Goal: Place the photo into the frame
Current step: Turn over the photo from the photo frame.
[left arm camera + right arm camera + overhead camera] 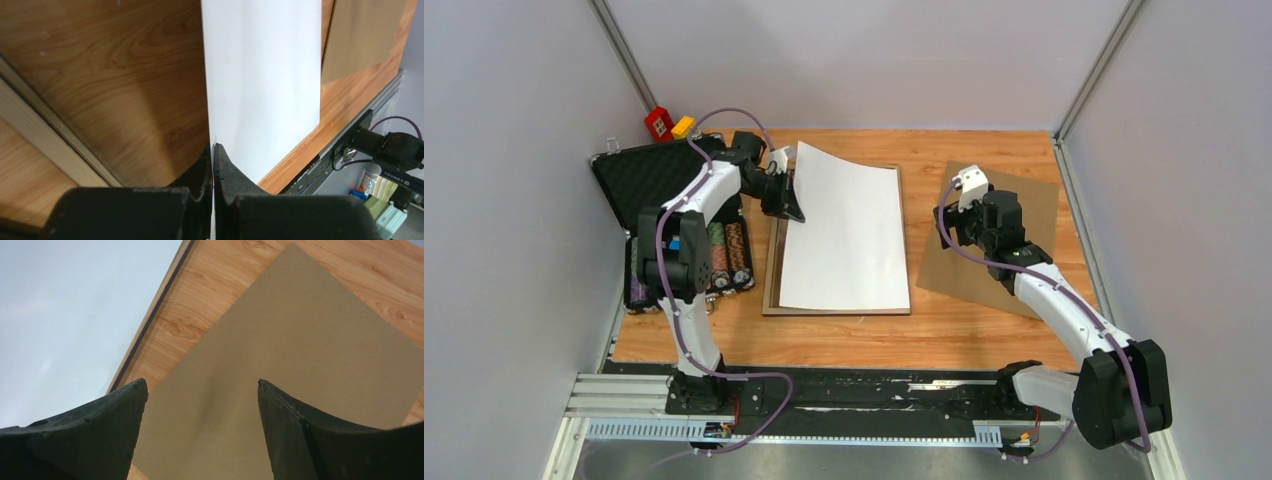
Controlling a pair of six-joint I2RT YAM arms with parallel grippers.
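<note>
Photo (844, 230) face-down over frame (770, 272), L pincer (792, 208) clamped on it, R pincer (202, 385) spread above hardboard (310, 355), chip case (639, 180) far L

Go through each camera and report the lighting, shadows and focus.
Top external: even, soft light, all sharp, the photo showing a featureless white back. Left wrist: the left hand is a dark, soft mass pinching the photo, with a broad shadow on the wood beside it. Right wrist: the right hand is near-black, the backing panel evenly lit, the photo washed out pale blue.
</note>
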